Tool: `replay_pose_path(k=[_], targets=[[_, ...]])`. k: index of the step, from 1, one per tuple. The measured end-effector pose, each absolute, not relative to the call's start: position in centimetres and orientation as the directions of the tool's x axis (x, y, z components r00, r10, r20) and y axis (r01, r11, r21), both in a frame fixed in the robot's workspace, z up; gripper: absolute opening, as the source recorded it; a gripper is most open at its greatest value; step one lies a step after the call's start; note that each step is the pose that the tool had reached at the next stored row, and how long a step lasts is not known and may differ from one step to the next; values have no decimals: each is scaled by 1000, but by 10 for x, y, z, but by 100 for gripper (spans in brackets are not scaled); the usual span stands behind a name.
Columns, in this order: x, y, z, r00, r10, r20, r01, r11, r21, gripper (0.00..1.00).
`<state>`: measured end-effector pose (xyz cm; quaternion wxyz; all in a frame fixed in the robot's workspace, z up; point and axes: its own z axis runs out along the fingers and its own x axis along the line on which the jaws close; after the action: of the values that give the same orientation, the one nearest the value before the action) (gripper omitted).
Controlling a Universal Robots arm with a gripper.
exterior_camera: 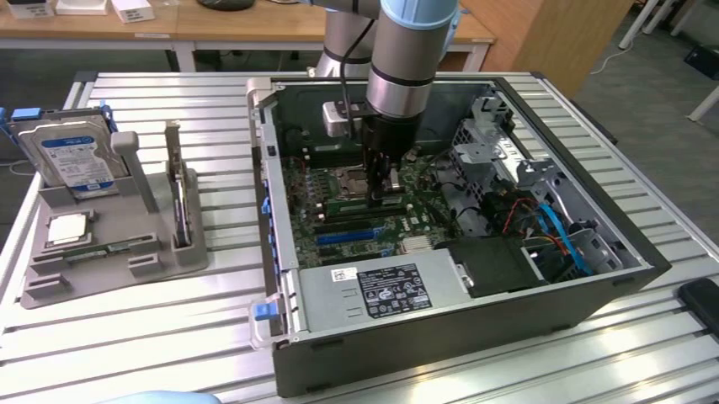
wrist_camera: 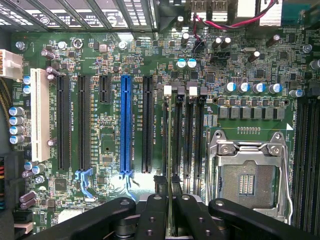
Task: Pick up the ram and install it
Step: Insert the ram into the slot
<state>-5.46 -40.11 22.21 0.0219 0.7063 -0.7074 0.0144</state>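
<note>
In the exterior view, a grey holder (exterior_camera: 168, 252) lies on the slatted table at nine o'clock from the open computer case (exterior_camera: 450, 337). It carries a hard drive (exterior_camera: 73, 156) standing on edge and, below that, a square processor chip (exterior_camera: 67, 229). Inside the case the arm reaches straight down, with the gripper (exterior_camera: 382, 195) low over the motherboard (exterior_camera: 337, 210), near the middle of the case. A labelled power supply (exterior_camera: 388, 290) sits at six o'clock from the gripper.

The wrist view shows the two black fingers (wrist_camera: 154, 215) drawn narrow, pinching the ram (wrist_camera: 170, 165). The ram is seen edge-on as a thin strip that runs along the black memory slots. These slots lie between a long blue slot (wrist_camera: 125, 122) and the open processor socket (wrist_camera: 250, 175). Whether the ram already sits in a slot cannot be told.

At three o'clock from the gripper in the exterior view are the metal drive bays (exterior_camera: 500, 151) and the blue cables (exterior_camera: 561, 240).
</note>
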Motion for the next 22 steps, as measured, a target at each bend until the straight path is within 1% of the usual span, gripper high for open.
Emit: replay_pose_path(k=[10,22], targets=[[-55,-401,222,-5,-998,59,-1000,6,11,13],[-55,-401,222,-6,-998,60,-1000,7,12,13]])
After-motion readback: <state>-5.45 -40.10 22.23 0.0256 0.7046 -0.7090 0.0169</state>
